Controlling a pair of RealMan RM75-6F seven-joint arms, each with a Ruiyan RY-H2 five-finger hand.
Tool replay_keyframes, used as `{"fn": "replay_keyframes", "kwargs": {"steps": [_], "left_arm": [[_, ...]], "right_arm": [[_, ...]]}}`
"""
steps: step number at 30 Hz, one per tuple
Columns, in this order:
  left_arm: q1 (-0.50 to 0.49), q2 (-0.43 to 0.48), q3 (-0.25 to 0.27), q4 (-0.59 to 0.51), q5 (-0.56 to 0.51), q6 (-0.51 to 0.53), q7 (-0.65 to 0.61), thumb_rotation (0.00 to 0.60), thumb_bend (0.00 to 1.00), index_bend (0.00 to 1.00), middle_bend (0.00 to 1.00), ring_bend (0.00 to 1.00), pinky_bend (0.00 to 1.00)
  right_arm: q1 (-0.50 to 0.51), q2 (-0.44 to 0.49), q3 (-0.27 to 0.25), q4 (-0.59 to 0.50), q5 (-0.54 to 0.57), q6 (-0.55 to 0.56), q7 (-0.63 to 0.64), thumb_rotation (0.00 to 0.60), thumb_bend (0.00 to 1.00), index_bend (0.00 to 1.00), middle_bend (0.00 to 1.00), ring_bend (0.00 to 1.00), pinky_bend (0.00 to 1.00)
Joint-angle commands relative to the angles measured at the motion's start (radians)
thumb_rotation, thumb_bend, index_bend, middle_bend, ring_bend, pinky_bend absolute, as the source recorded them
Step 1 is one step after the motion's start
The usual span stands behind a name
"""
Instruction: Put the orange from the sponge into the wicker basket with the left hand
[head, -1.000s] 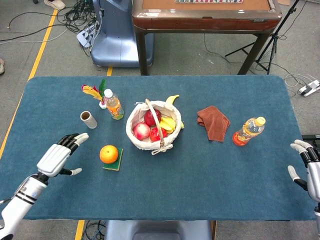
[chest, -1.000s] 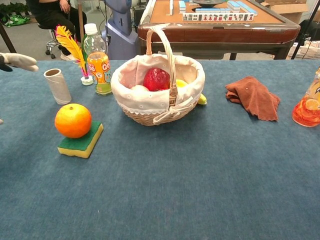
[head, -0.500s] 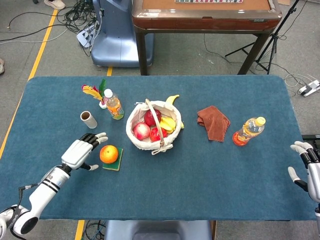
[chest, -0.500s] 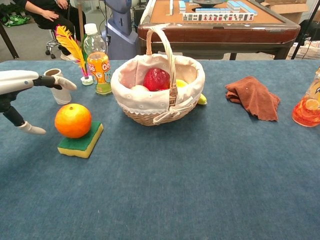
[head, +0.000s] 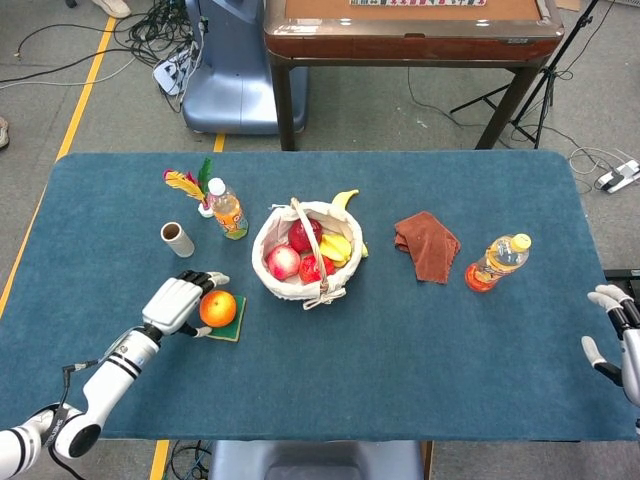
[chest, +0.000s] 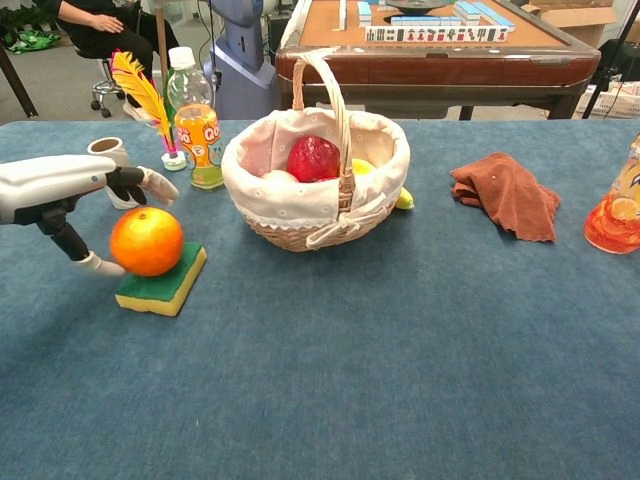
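The orange (head: 218, 308) (chest: 147, 241) sits on a green and yellow sponge (head: 228, 324) (chest: 162, 284) left of the wicker basket (head: 283, 288) (chest: 290, 220). The basket has a white cloth lining and holds red fruit and bananas. My left hand (head: 178, 301) (chest: 70, 190) is right beside the orange on its left, fingers spread above it and thumb low by the sponge, holding nothing. My right hand (head: 617, 335) shows at the table's right edge, fingers apart, empty.
A cardboard tube (head: 177, 238), a small juice bottle (head: 228, 210) and a feather toy (head: 188, 187) stand behind the orange. A brown cloth (head: 427, 245) and an orange drink bottle (head: 496, 262) lie right of the basket. A wooden table stands beyond the blue tabletop (head: 400, 350).
My left hand has moved right across the table, from well left of the sponge to right beside the orange. The right hand has slid slightly lower.
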Motion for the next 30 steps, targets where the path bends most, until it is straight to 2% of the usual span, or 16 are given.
{"fn": "replay_keyframes", "kwargs": {"steps": [1,7,11,17,23,30], "left_arm": [[-0.005,-0.013,-0.007,0.005,-0.011,0.006,-0.002,0.6,0.15,0.26,0.27,0.31,0.25],[-0.01,-0.045,-0.014,0.029,-0.029,0.025,0.013,0.6,0.15,0.4,0.46,0.48,0.44],[-0.004,-0.05,-0.017,0.034,-0.027,0.057,0.006,0.6,0.15,0.47,0.52,0.53,0.46],[0.018,-0.02,-0.052,0.008,-0.023,0.138,-0.067,0.6,0.15,0.47,0.53,0.53,0.46],[0.032,-0.003,-0.104,-0.022,-0.019,0.213,-0.202,0.6,0.15,0.47,0.53,0.52,0.46],[0.008,-0.043,-0.135,0.005,0.037,0.276,-0.307,0.6,0.15,0.45,0.53,0.5,0.46]], "right_arm": [[-0.002,0.0,0.0,0.003,0.001,0.002,0.004,0.6,0.25,0.29,0.26,0.28,0.42],[-0.007,-0.001,0.001,0.01,0.004,0.005,0.014,0.6,0.25,0.29,0.26,0.28,0.42],[-0.008,-0.001,0.001,0.013,0.006,0.004,0.02,0.6,0.25,0.29,0.26,0.28,0.42],[-0.008,-0.001,0.002,0.016,0.007,0.002,0.023,0.6,0.25,0.29,0.26,0.28,0.42],[-0.002,-0.006,0.001,0.019,0.007,-0.012,0.022,0.6,0.25,0.29,0.26,0.28,0.42],[-0.001,-0.008,0.0,0.022,0.009,-0.019,0.022,0.6,0.25,0.29,0.26,0.27,0.42]]}}
